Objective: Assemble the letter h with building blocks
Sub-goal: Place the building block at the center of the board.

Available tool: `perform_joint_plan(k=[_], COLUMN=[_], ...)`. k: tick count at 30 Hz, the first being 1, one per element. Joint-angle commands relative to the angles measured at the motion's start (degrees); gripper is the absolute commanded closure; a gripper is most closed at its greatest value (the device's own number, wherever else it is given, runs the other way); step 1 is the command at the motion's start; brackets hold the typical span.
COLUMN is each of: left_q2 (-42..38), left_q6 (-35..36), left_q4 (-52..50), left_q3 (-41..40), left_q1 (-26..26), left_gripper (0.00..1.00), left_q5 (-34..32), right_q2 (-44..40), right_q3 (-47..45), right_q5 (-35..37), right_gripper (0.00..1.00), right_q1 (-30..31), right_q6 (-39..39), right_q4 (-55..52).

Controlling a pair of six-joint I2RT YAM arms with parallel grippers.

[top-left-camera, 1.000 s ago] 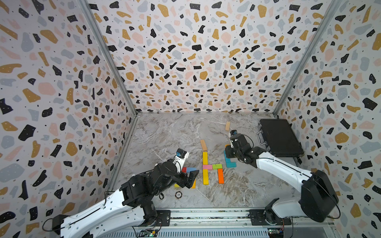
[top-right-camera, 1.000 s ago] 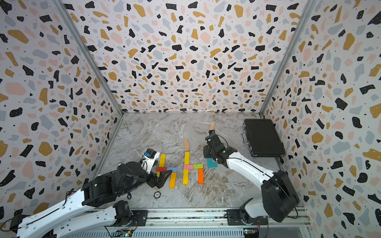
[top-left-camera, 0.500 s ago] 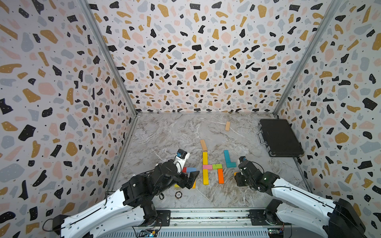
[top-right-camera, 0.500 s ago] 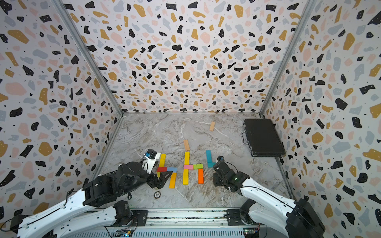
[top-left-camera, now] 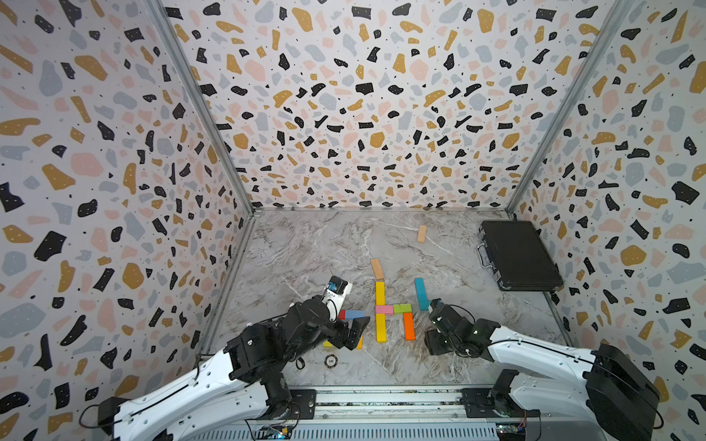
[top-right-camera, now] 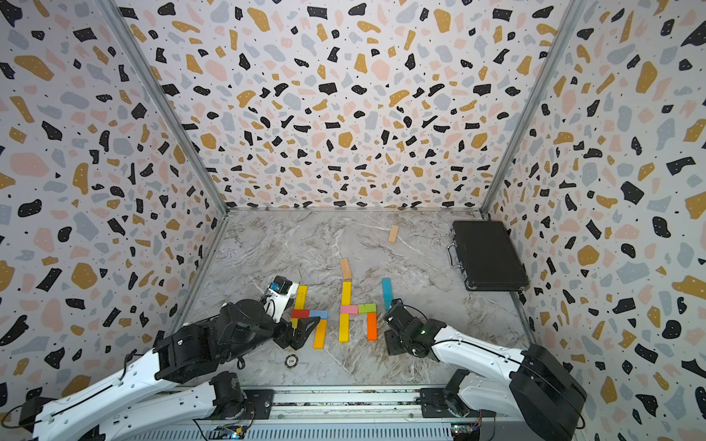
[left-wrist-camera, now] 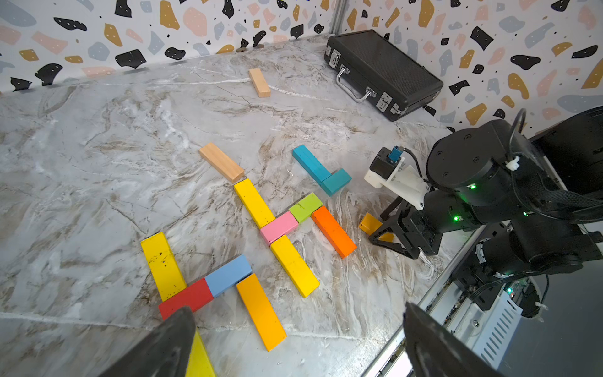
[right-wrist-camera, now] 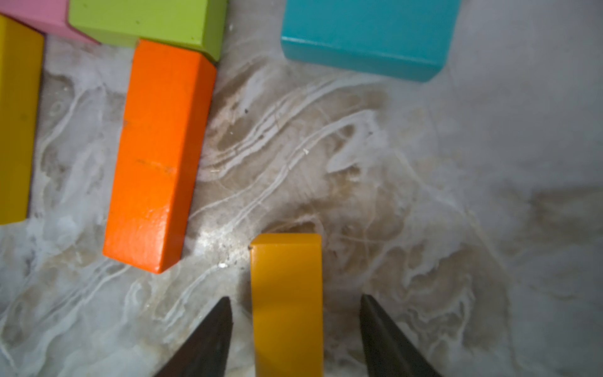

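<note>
A: Where is the block being worked on, and what does the right gripper hold?

B: The amber-yellow painted wooden block [right-wrist-camera: 286, 261] lies flat on the grey-veined marble tabletop [right-wrist-camera: 424, 196]. It is just beside the long orange wooden block [right-wrist-camera: 160, 153] and a little apart from the teal painted wooden block [right-wrist-camera: 365, 36]. The right gripper [right-wrist-camera: 295, 297] straddles it, its black pointed jaws partly open with bare table showing on either side. It grips nothing.

A: And the left gripper?

B: The left gripper [left-wrist-camera: 297, 308] hangs spread wide and empty, near a long yellow wooden block [left-wrist-camera: 163, 261].

A: How would the amber block handle?

B: It is probably light, rigid and hard. Its smooth glossy paint may slip a little in the jaws. Its square edges and flat parallel sides suggest pinching across the narrow width, near the middle. On polished marble a stray nudge would likely slide it, or its neighbours, out of line
</note>
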Motion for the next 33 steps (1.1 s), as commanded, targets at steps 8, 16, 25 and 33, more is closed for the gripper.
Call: perform_joint_plan(k=[8,16,25,33], left_q2=[-0.3,-0.53,-1.47,-2.96], left_q6=[0.33,0.46,0.5,0.24], left_q4=[2.38,3.3,3.21,3.02], left_q3=[-0.55,-0.88,-0.76,-1.26], left_q1=[0.42,0.42,0.44,0.46], left_gripper=[0.01,0.01,0.01,0.01], left_q5=[-0.03,1.01,1.61,1.42], right_q2=[2.3,-0.47,-8.33,-3.21], right_q3=[3.1,2.73,4.37,8.12], right_q5=[5.29,18.19,14.81,11.24], right_gripper=[0.28,0.3,0.2,0.06], right_q1=[2.64,2.28,1.87,1.51], right_q6=[3.84,15.87,15.88,17.69], right_q4=[-12.13,-16.55,-12.64,-11.7])
